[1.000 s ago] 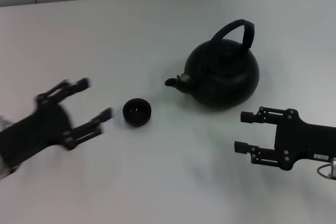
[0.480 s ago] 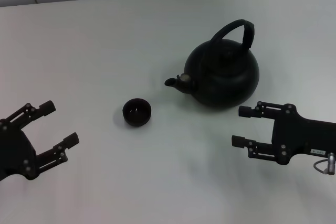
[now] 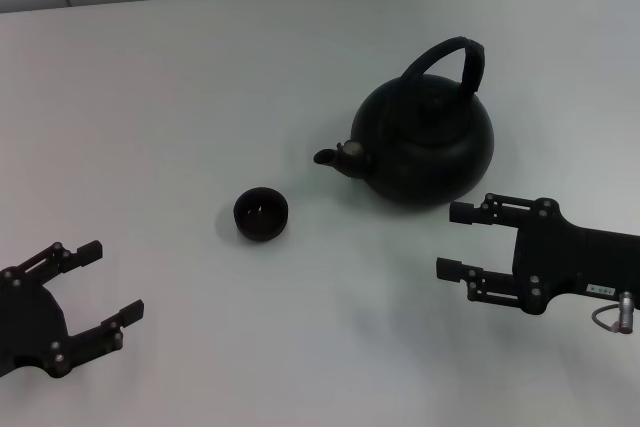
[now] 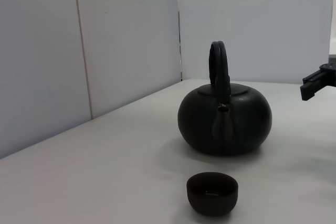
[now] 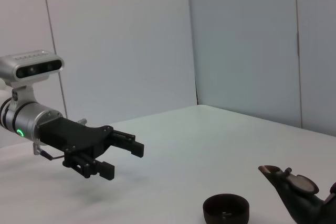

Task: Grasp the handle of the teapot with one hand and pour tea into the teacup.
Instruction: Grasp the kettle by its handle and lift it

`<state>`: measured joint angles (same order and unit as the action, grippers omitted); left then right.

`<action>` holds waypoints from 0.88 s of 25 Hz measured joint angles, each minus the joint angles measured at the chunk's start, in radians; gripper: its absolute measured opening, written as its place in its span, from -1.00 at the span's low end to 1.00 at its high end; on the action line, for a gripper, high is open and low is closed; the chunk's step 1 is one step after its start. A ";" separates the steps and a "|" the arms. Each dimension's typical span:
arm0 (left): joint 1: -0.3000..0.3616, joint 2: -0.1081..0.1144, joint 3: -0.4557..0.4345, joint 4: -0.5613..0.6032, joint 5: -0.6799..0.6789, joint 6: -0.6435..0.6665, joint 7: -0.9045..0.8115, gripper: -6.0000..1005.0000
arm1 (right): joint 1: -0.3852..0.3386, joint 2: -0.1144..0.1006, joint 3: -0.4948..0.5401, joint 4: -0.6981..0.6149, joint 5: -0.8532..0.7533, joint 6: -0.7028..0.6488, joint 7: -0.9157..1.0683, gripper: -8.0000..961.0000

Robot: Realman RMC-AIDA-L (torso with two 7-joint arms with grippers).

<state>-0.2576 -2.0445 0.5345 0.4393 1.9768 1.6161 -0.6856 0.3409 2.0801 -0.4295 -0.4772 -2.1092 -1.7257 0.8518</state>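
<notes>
The matte-black teapot (image 3: 428,147) stands upright on the white table, its spout (image 3: 334,156) pointing toward the teacup (image 3: 261,213), a small dark bowl to its left. Its arched handle (image 3: 452,59) rises over the lid. My right gripper (image 3: 450,239) is open, held above the table just in front of the teapot, touching nothing. Near the front left, well short of the cup, my left gripper (image 3: 108,280) is open and empty. The left wrist view shows the teacup (image 4: 212,193) in front of the teapot (image 4: 224,120). From the right wrist I see the left gripper (image 5: 122,157), the teacup (image 5: 226,209) and the spout (image 5: 278,173).
The white table (image 3: 200,77) carries only the pot and cup. Pale wall panels (image 4: 79,51) stand behind it; the table's far edge runs along them.
My left gripper has pulled back from beside the teacup toward the front left of the table. My right gripper has edged slightly left, toward the teapot.
</notes>
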 joint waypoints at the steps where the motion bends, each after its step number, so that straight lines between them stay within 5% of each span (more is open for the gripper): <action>1: 0.000 0.000 0.000 0.000 0.000 0.001 -0.001 0.61 | 0.000 0.000 0.000 0.000 0.000 0.000 0.000 0.39; 8: 0.002 -0.001 -0.001 0.001 0.000 0.017 -0.009 0.61 | -0.024 0.002 0.000 0.028 0.080 -0.001 -0.040 0.39; 16: 0.009 -0.004 -0.007 -0.003 -0.004 0.022 -0.014 0.61 | -0.125 0.004 0.060 0.412 0.568 0.056 -0.430 0.39; 22: 0.013 -0.007 -0.008 0.000 -0.007 0.022 -0.014 0.61 | -0.123 0.003 0.077 0.509 0.642 0.099 -0.547 0.39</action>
<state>-0.2451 -2.0511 0.5261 0.4390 1.9697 1.6385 -0.6996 0.2182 2.0833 -0.3523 0.0322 -1.4671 -1.6268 0.3051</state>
